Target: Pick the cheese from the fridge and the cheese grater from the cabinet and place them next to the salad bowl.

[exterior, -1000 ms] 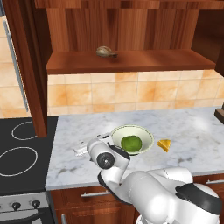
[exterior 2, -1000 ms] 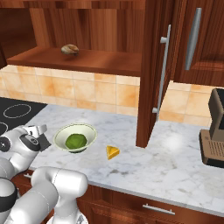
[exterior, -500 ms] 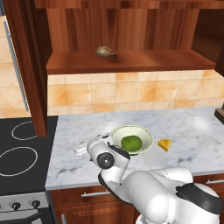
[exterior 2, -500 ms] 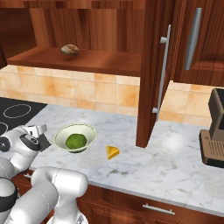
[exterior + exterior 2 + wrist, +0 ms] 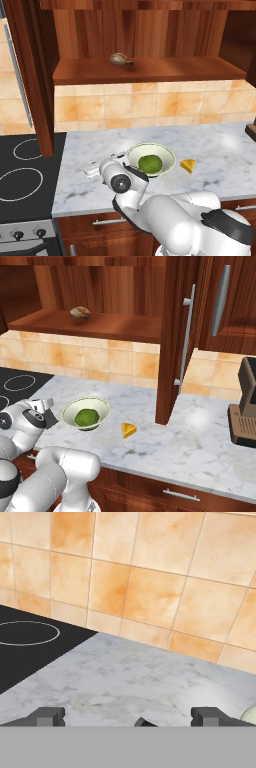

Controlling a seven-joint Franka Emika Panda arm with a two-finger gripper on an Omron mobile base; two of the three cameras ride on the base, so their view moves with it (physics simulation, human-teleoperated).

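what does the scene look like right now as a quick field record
gripper: open, low over the marble counter, left of the bowl
salad bowl: on the counter, green ball inside
cheese: on the counter, right of the bowl, apart from it
cabinet shelf: holds a brown rounded lump
cheese grater: cannot tell where
stovetop: left of the counter

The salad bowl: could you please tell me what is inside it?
The salad bowl holds one green ball of salad. Whatever lies beneath that ball is covered.
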